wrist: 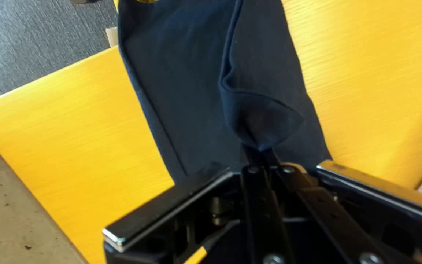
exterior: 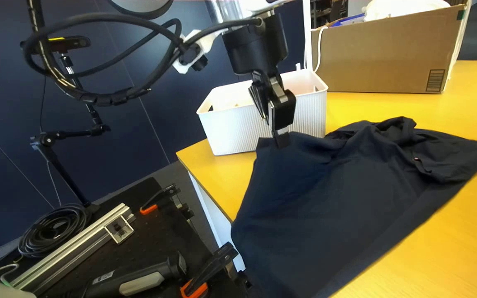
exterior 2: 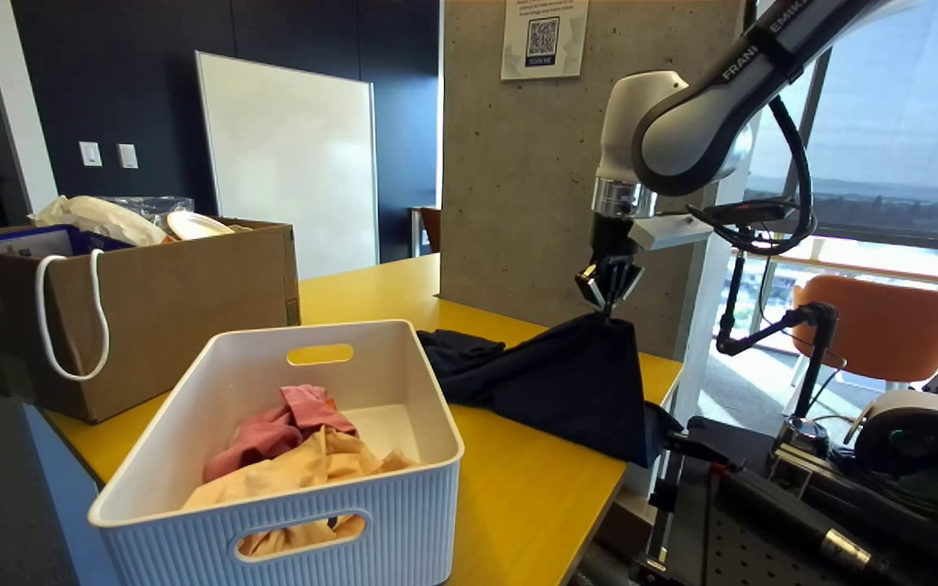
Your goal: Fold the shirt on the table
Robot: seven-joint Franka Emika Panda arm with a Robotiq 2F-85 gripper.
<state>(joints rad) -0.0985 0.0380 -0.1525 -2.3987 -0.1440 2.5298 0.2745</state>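
gripper (wrist: 258, 154) pinching raised edge of dark shirt (wrist: 185, 73), upper middle of wrist view, rest draped on yellow table (wrist: 82, 121); looks light and limp, likely creases easily, best held near hem corners

I see the shirt (exterior: 325, 198) as dark navy, centre to lower right of an exterior view, on a yellow table (exterior: 462, 244). In an exterior view I get a white bin (exterior 2: 416, 521) with vertical ribbing at lower left, pink cloth (exterior 2: 264, 438) and peach cloth (exterior 2: 306, 468) inside, and an orange chair (exterior 2: 876, 330) at right. My gripper (wrist: 260, 156) looks black with silvery edges at the bottom of the wrist view.
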